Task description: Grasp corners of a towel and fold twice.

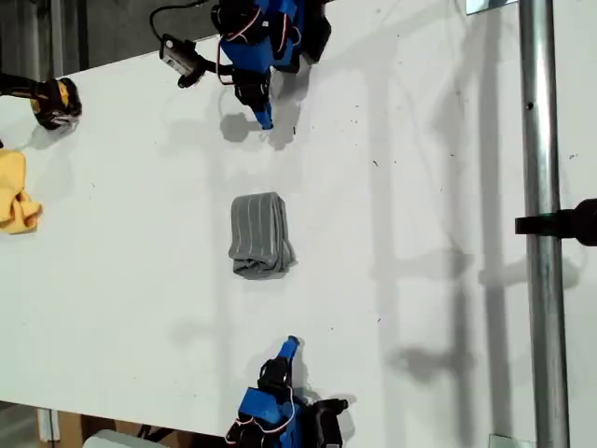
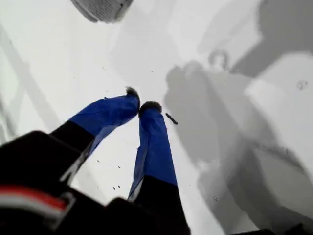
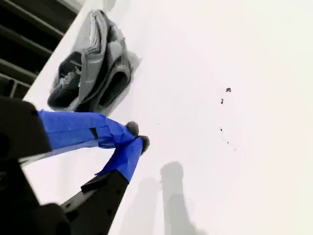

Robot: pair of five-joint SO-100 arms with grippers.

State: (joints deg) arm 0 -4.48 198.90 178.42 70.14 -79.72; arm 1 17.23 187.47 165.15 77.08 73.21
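Observation:
The towel [image 1: 259, 233] lies near the middle of the white table [image 1: 140, 280] as a small folded grey striped bundle, its bunched, looped end toward the exterior view's bottom. Its corners are lost in the folds. My first gripper [image 1: 264, 119] points down at the table near the exterior view's top, shut and holding nothing, well short of the towel [image 2: 102, 7]. In the first wrist view this gripper [image 2: 139, 105] has its tips together. My second gripper [image 1: 291, 343] sits near the exterior view's bottom edge, also shut [image 3: 137, 134] and holding nothing, with the towel [image 3: 90, 68] a short way beyond it.
A crumpled yellow cloth [image 1: 14, 201] lies at the exterior view's left edge, with a black and yellow object [image 1: 56, 101] above it. A metal pole [image 1: 541, 224] carrying a black clamp [image 1: 564, 222] runs down the exterior view's right side. Small dark specks [image 3: 227, 90] dot the table.

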